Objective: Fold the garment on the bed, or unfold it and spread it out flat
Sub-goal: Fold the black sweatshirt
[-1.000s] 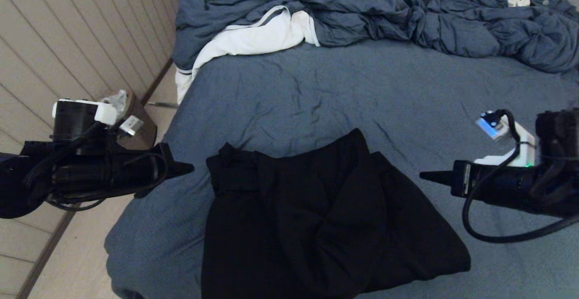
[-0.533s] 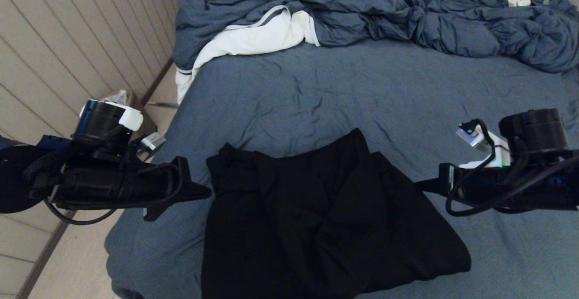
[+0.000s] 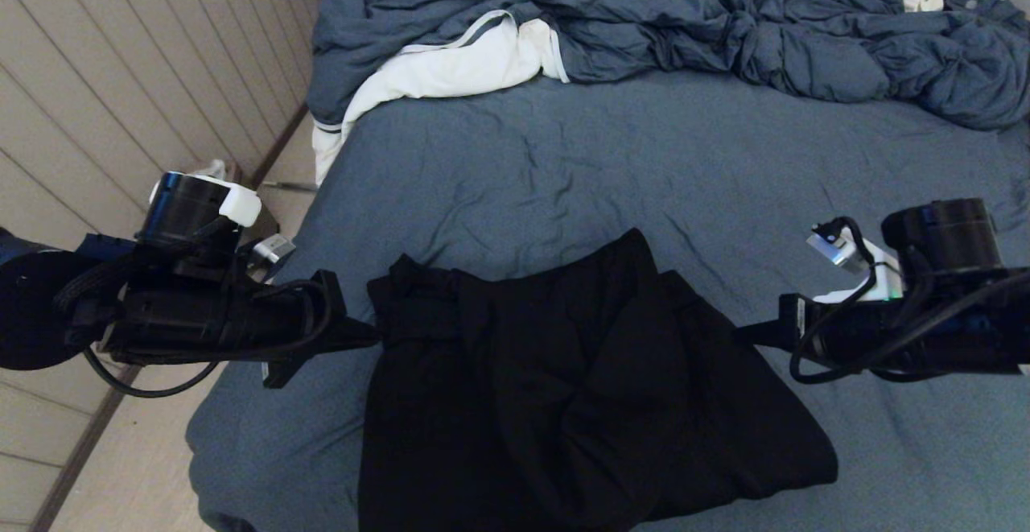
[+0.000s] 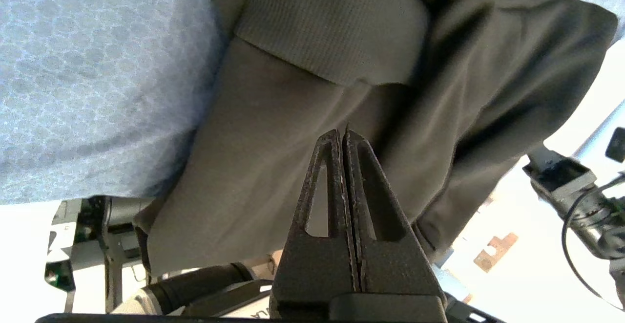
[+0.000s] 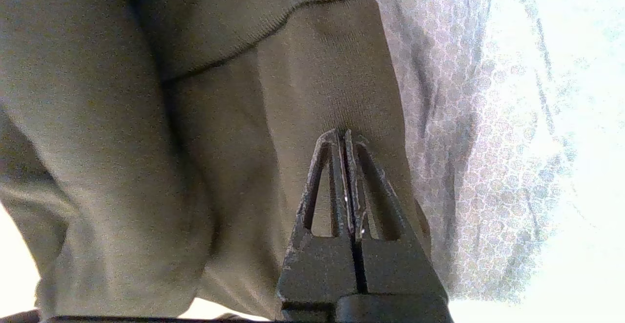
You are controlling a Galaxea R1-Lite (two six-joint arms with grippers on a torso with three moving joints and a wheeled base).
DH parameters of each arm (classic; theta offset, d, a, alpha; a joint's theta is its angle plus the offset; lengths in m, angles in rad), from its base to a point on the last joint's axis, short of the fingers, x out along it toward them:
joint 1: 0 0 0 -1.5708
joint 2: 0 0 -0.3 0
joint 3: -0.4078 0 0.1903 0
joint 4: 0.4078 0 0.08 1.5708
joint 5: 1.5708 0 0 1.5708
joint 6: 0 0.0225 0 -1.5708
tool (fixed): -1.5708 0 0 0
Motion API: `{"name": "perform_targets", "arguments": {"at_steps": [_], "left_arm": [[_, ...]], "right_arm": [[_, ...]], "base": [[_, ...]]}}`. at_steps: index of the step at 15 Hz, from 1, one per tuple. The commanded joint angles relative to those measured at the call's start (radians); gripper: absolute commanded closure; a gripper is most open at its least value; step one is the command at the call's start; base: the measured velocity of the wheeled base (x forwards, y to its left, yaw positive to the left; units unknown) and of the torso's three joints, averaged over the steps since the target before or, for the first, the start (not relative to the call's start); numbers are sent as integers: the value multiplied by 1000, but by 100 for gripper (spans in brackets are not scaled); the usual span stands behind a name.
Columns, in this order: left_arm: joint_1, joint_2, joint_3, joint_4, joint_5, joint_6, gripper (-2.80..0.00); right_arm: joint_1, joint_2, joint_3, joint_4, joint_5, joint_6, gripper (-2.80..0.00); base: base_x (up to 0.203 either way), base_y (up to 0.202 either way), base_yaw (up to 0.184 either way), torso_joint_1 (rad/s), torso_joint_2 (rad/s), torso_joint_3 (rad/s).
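The garment (image 3: pixel 563 387) is a black bundle, folded over on itself, at the near edge of the bed (image 3: pixel 644 162). My left gripper (image 3: pixel 372 332) points right, its shut tip touching the garment's left edge. In the left wrist view the left gripper (image 4: pixel 342 132) is pressed together over dark cloth (image 4: pixel 254 176), below a ribbed band (image 4: pixel 332 25). My right gripper (image 3: pixel 740 329) points left at the garment's right edge. It is shut too, and its tip (image 5: pixel 343 132) rests against the fabric (image 5: pixel 122 142). No cloth shows between either pair of fingers.
A rumpled blue-grey comforter (image 3: pixel 684 17) and a white cloth (image 3: pixel 451 65) lie along the far side of the bed. The bed's left edge (image 3: pixel 233 403) drops to the floor (image 3: pixel 145 468) beside a panelled wall (image 3: pixel 121 73). Bare sheet lies between garment and comforter.
Both arms have moved inward toward the garment and turned at the wrist. The left tip now meets the left edge, and the right tip has reached the right edge. The garment has not moved.
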Motion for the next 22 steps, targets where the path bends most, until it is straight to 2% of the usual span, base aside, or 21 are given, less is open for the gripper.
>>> {"name": "perform_targets", "arguments": {"at_steps": [1,4,7,10,12,15,19,22], "left_arm": [[0,33,-3,0,-3,-5,0],[0,25,7,0,-6,-3,0],[-1,15,11,0,-14,0,0],[-6,13,15,-1,-15,0,0],[-20,10,22,-1,-14,0,0],[-28,-8,29,-3,-14,0,0],[-36,-1,37,-3,-15,-1,0],[-59,18,61,-38,-12,-1,0]], "right_arm": [[2,7,7,0,7,-4,0],[-11,1,14,8,108,-37,0],[-63,2,37,6,175,-115,0],[-154,-1,4,61,339,-141,0],[-199,4,-92,228,460,-142,0],[-237,78,-277,579,579,-176,0],[-237,231,-360,747,602,-318,0],[-232,230,-387,835,596,-504,0]], "base": [[0,0,0,0,0,0],[0,0,0,0,0,0],[0,0,0,0,0,0],[0,0,0,0,0,0],[0,0,0,0,0,0],[0,0,0,0,0,0],[0,0,0,0,0,0],[0,0,0,0,0,0]]}}
